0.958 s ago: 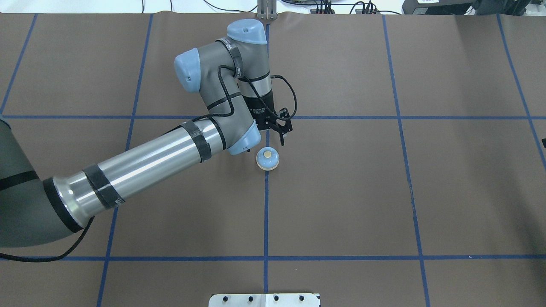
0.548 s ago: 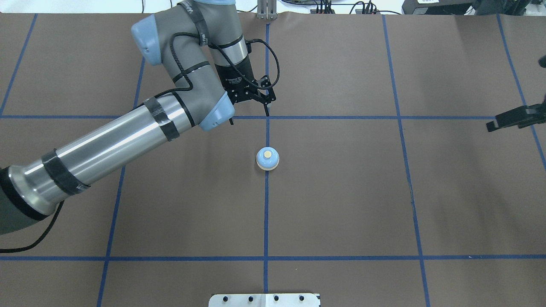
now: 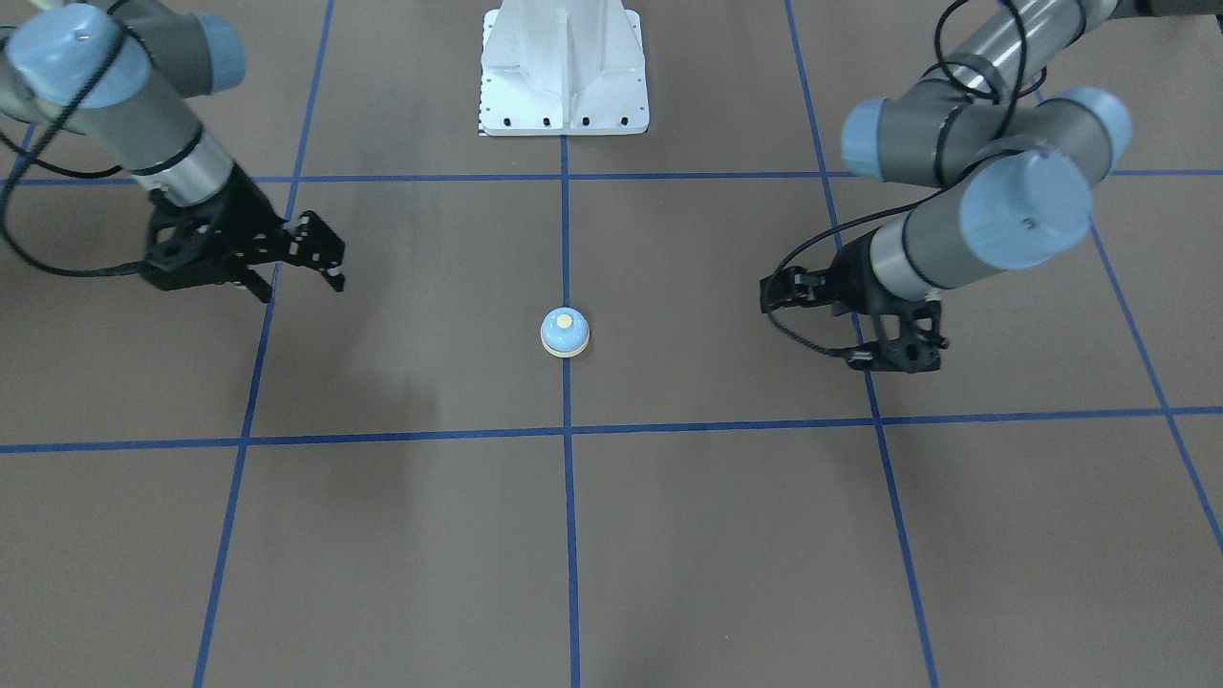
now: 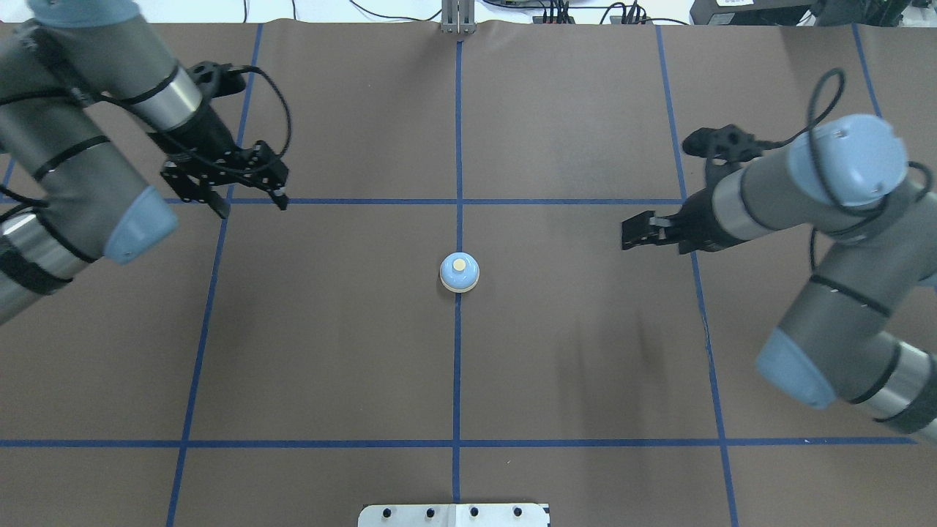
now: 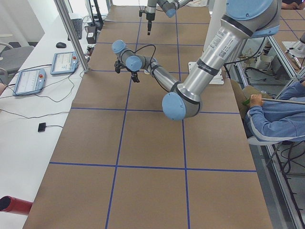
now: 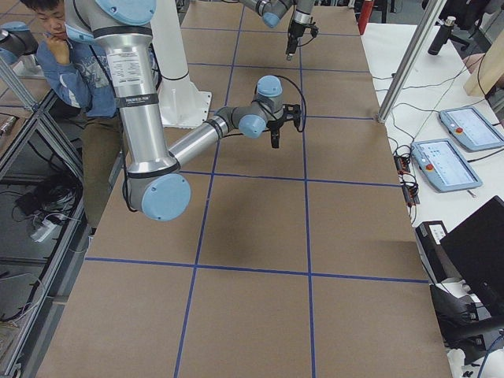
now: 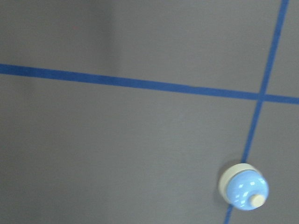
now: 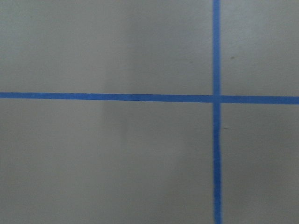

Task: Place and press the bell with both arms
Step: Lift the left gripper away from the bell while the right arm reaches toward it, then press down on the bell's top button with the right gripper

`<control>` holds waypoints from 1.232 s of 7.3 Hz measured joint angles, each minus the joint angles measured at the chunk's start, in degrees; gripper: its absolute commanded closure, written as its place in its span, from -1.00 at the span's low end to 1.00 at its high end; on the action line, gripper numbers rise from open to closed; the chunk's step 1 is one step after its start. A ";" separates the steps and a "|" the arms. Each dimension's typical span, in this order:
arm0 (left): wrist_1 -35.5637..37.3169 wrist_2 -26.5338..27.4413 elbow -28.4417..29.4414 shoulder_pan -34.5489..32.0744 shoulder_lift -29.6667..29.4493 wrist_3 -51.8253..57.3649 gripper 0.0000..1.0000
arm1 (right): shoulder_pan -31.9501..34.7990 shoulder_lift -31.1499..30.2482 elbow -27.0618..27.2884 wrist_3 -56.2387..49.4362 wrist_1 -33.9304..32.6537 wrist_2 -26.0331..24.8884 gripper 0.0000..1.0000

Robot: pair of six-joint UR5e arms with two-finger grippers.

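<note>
The bell stands alone and upright on the centre blue tape line, light blue dome with its cream button up. It also shows in the front view and low right in the left wrist view. My left gripper is open and empty, well to the bell's left and a bit farther back; in the front view it hangs at the right. My right gripper points toward the bell from the right, a good gap away. In the front view its fingers stand apart, empty.
The brown mat carries a grid of blue tape lines. The white bolted pedestal stands at the robot's edge, also in the overhead view. A seated person is beside the table. Tablets lie on a side bench.
My left arm has pulled away from the bell, up and far to the left. My right arm has come in from the right edge toward the bell. The bell has not moved.
</note>
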 measured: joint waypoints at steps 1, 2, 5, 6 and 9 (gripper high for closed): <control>0.00 -0.12 -2.84 -2.82 5.33 6.52 -0.95 | -5.88 7.20 -0.61 5.41 -7.23 -6.39 1.00; 0.08 -0.13 -4.66 -5.19 9.21 11.21 -0.97 | -9.63 12.93 -1.94 7.98 -12.87 -10.36 1.00; 0.20 0.06 -7.67 -8.67 14.92 16.48 -0.97 | -12.63 26.53 -14.05 11.59 -16.39 -12.79 1.00; 0.23 0.09 -7.89 -8.87 15.29 16.70 -0.97 | -12.67 30.05 -18.52 12.26 -16.31 -12.83 1.00; 0.32 0.18 -8.10 -8.89 15.52 16.80 -0.97 | -11.58 32.55 -24.01 12.22 -14.35 -11.87 1.00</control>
